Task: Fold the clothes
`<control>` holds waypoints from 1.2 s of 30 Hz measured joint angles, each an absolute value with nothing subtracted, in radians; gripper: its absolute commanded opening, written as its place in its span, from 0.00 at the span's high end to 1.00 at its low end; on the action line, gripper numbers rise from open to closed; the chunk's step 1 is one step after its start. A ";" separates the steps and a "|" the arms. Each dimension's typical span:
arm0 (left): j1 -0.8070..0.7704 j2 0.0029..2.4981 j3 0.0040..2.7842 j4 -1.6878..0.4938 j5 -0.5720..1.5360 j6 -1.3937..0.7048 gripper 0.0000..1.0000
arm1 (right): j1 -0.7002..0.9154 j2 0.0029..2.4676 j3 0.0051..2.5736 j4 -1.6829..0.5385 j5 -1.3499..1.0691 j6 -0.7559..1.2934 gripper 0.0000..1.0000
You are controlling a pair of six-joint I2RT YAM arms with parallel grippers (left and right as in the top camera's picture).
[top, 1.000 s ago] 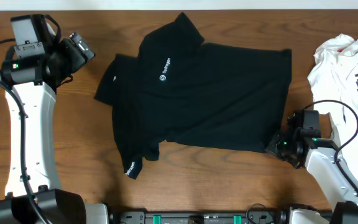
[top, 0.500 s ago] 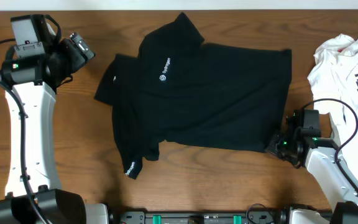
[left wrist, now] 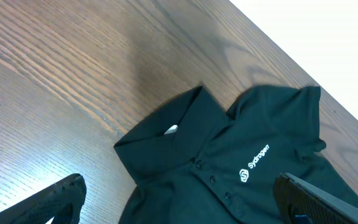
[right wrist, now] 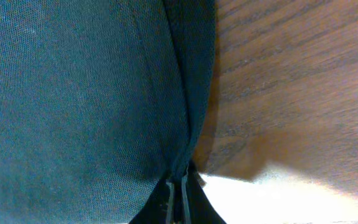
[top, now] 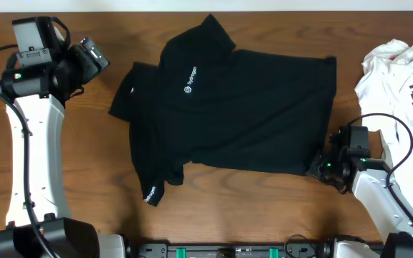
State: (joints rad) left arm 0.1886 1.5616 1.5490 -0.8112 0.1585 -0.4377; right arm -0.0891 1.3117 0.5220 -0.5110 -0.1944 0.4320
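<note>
While the black shirt (top: 228,122) is spread flat across the middle of the desk (top: 228,218), its collar (left wrist: 166,127) is turned toward the left edge and its upper part reaches close to the far edge. A small white chest logo (top: 190,81) is seen facing up, and a second white logo (top: 150,193) is shown on the sleeve that points toward the near edge. The right gripper (top: 320,168) is lowered onto the shirt's hem corner nearest the desk's near right corner, and in the right wrist view its fingers (right wrist: 178,194) are pressed together on the fabric's folded edge, so that corner is pinched. The left gripper (top: 90,56) is held above bare wood by the far left corner, apart from the shirt, with its jaws spread wide and nothing between them. A crumpled white garment (top: 400,72) with black print is left at the right edge, well apart from the shirt.
</note>
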 measured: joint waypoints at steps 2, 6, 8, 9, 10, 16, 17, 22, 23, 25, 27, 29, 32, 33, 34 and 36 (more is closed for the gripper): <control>0.189 1.562 1.549 -0.812 0.159 -0.438 0.02 | -0.089 1.312 0.522 -0.511 -0.194 0.431 0.94; 0.189 1.562 1.549 -0.932 0.159 -0.432 0.02 | -0.089 1.312 0.522 -0.511 -0.195 0.425 0.99; 0.189 1.562 1.549 -1.041 0.158 -0.429 0.02 | -0.089 1.312 0.523 -0.511 -0.195 0.424 0.99; 0.189 1.562 1.547 -1.093 0.157 -0.428 0.02 | -0.089 1.312 0.523 -0.511 -0.195 0.424 0.99; 0.189 1.562 1.547 -1.148 0.148 -0.426 0.02 | -0.089 1.312 0.523 -0.511 -0.195 0.424 0.99; 0.189 1.561 1.478 -1.327 0.112 -0.421 0.02 | -0.089 1.312 0.523 -0.511 -0.195 0.424 0.99; 0.189 1.560 1.456 -1.336 0.112 -0.419 0.02 | -0.089 1.312 0.523 -0.511 -0.195 0.424 0.99; 0.189 1.497 1.240 -1.306 0.101 -0.403 0.02 | -0.089 1.312 0.523 -0.511 -0.195 0.424 0.99; 0.189 1.471 1.204 -1.299 0.101 -0.399 0.02 | -0.089 1.312 0.523 -0.511 -0.195 0.424 0.99; 0.189 1.388 1.132 -1.281 0.105 -0.394 0.02 | -0.089 1.312 0.523 -0.511 -0.195 0.424 0.99; 0.189 1.291 1.078 -1.268 0.121 -0.392 0.02 | -0.089 1.312 0.523 -0.511 -0.195 0.424 0.99; 0.189 1.184 1.031 -1.254 0.155 -0.392 0.01 | -0.089 1.312 0.523 -0.511 -0.195 0.424 0.98; 0.189 1.063 0.966 -1.248 0.203 -0.392 0.00 | -0.089 1.312 0.523 -0.511 -0.195 0.424 0.96; 0.189 1.039 0.944 -1.246 0.211 -0.392 0.00 | -0.089 1.312 0.523 -0.511 -0.195 0.424 0.95; 0.189 1.018 0.916 -1.245 0.219 -0.392 0.01 | -0.089 1.312 0.523 -0.511 -0.195 0.424 0.94; 0.189 0.992 0.854 -1.244 0.241 -0.396 0.04 | -0.089 1.312 0.523 -0.512 -0.195 0.424 0.94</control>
State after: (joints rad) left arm 0.1886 0.9920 0.8536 -1.2442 0.2405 -0.3962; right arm -0.0891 1.3121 0.5232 -0.5117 -0.1947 0.4240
